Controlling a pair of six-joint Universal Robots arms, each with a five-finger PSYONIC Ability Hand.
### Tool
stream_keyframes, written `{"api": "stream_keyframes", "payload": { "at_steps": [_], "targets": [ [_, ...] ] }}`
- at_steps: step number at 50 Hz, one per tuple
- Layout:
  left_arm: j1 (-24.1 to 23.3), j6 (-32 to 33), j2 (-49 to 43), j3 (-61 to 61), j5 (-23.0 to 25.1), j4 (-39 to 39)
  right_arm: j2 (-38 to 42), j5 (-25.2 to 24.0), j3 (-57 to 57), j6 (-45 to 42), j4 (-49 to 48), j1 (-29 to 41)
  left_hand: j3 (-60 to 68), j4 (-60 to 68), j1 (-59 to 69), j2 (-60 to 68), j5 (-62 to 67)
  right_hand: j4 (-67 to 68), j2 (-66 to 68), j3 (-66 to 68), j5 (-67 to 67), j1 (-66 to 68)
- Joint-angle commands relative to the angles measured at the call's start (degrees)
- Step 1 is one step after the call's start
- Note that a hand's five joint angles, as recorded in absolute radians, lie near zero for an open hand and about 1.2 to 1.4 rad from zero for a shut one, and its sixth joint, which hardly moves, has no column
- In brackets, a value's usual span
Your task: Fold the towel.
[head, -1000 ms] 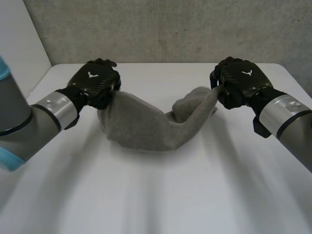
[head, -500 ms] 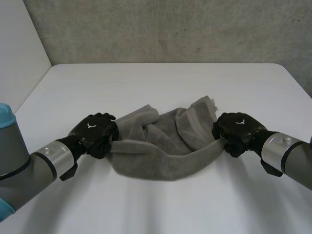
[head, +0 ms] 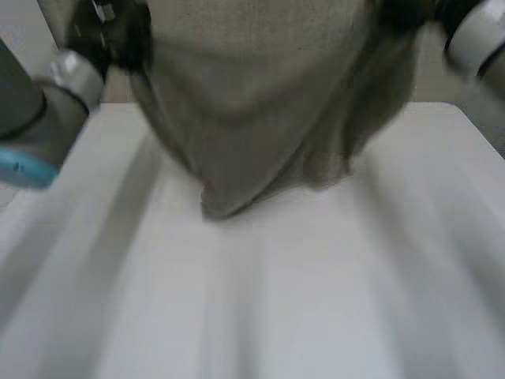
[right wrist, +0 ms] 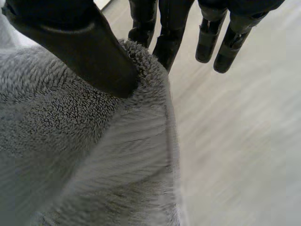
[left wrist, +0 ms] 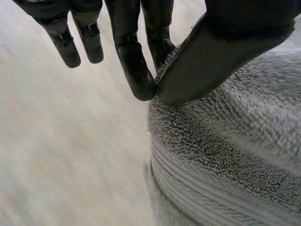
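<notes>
The grey towel [head: 252, 95] hangs in the air between my two raised hands, its lower point just above the white table [head: 316, 300]. My left hand [head: 122, 35] holds one top corner. In the left wrist view its thumb [left wrist: 211, 52] pinches the towel [left wrist: 225, 155] against a finger [left wrist: 136, 70]. My right hand [head: 402, 12] holds the other top corner. In the right wrist view its thumb [right wrist: 80, 52] presses the towel [right wrist: 84, 155] against the fingers [right wrist: 164, 42].
A grey wall stands behind the table. The left arm [head: 39, 110] and the right arm [head: 481, 39] are lifted high at either side.
Both hands have risen higher and lifted the towel, which now hangs stretched between them instead of lying bunched on the table.
</notes>
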Motion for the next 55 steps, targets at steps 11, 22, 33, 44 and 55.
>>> {"api": "stream_keyframes", "payload": {
  "at_steps": [11,22,33,44,55],
  "targets": [
    [7.07,-10.55,16.0,-30.1,6.0,18.71,-16.45,-11.52,30.34,10.26,-11.98,-5.74,-2.98,-3.36,3.36,3.15,2.9,-4.37,3.87,-2.49,3.24,3.66],
    [9.62,-3.26,20.4,-55.94,16.02,18.27,-20.05,-19.35,54.69,-6.88,-10.31,-10.31,-2.98,-3.36,3.36,3.15,2.9,-4.37,3.87,-2.49,3.24,3.66],
    [10.24,2.72,20.31,-62.09,15.49,18.36,-15.83,-19.08,61.72,-19.71,0.5,-11.71,-2.98,-3.36,3.36,3.15,2.9,-4.37,3.87,-2.49,3.24,3.66],
    [9.53,4.13,12.49,-60.33,15.32,18.36,-13.11,-19.0,61.37,-20.24,0.76,-12.06,-2.98,-3.36,-15.12,-15.33,-15.58,-4.37,3.87,-2.49,3.24,3.66],
    [10.32,11.86,8.18,-58.92,15.32,17.92,-12.84,-19.08,61.63,-20.15,0.67,-12.77,-2.98,-3.36,-53.47,-53.68,-53.93,-4.37,3.87,-2.49,3.24,3.66]
  ]
}}
